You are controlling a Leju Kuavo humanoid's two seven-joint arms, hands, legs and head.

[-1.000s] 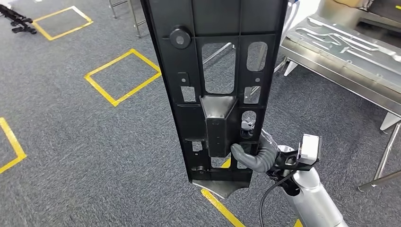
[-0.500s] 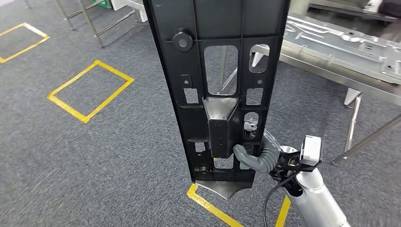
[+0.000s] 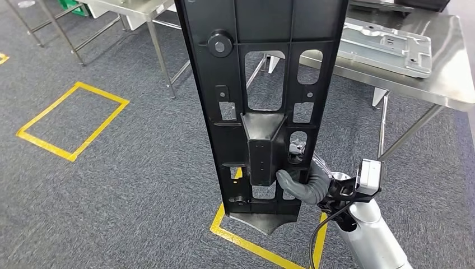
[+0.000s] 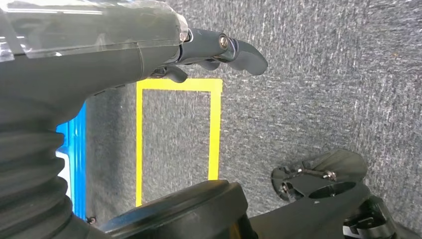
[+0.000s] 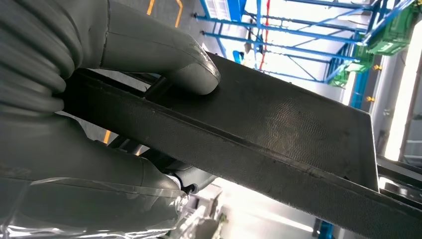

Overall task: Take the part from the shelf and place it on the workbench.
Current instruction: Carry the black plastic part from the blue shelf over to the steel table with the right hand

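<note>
Camera has swung since earlier frame: steel worktop (image 3: 442, 84) now at 1–2 o'clock, yellow floor square (image 3: 73, 120) shifted to 9 o'clock. Black plastic panel (image 3: 263, 101) stays upright at centre, cut-outs and ribs visible, gripped low by right hand (image 3: 305, 182). Grey metal plate (image 3: 386, 45) lies on worktop. Left hand (image 4: 219, 50) holds nothing, fingers loosely curled over carpet.

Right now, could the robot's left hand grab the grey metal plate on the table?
Probably not. The left hand hangs open over the carpet, while the metal plate lies across the table, beyond the black part.
</note>
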